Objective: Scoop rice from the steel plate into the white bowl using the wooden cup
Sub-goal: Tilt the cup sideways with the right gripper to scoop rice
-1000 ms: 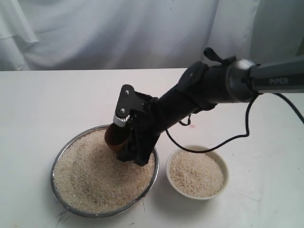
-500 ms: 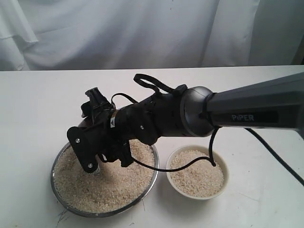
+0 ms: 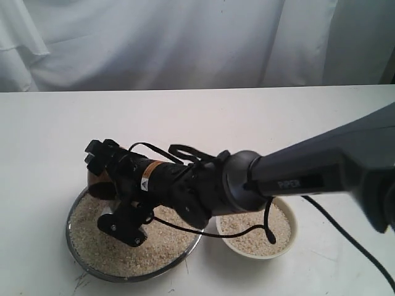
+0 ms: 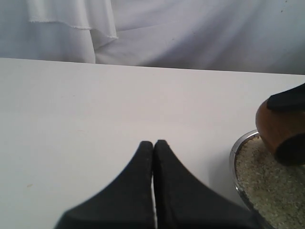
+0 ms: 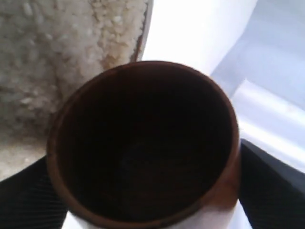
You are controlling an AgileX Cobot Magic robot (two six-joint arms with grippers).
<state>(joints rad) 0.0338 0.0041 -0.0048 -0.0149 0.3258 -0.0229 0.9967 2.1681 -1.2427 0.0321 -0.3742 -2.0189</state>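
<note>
The steel plate [image 3: 75, 245] holds a wide bed of rice [image 3: 157, 246]. My right arm reaches across it from the right. My right gripper [image 5: 147, 187] is shut on the wooden cup [image 3: 100, 186], one finger [image 5: 269, 183] on each side. The cup [image 5: 143, 143] hangs at the plate's far left edge, and its dark inside shows no rice. The white bowl [image 3: 291, 237] stands right of the plate with rice [image 3: 250, 239] in it. In the left wrist view my left gripper [image 4: 153, 142] is shut and empty over bare table, beside the plate's rim [image 4: 232, 162] and the cup [image 4: 272, 128].
A black cable [image 3: 247, 232] hangs from the right arm over the gap between plate and bowl. White cloth [image 3: 185, 43] hangs behind the table's far edge. The white table [image 3: 55, 123] stretches left of and behind the plate.
The right arm has swung left across the plate and rolled over. It carried the cup from the plate's far right side to its left edge. The left gripper's earlier state is not shown.
</note>
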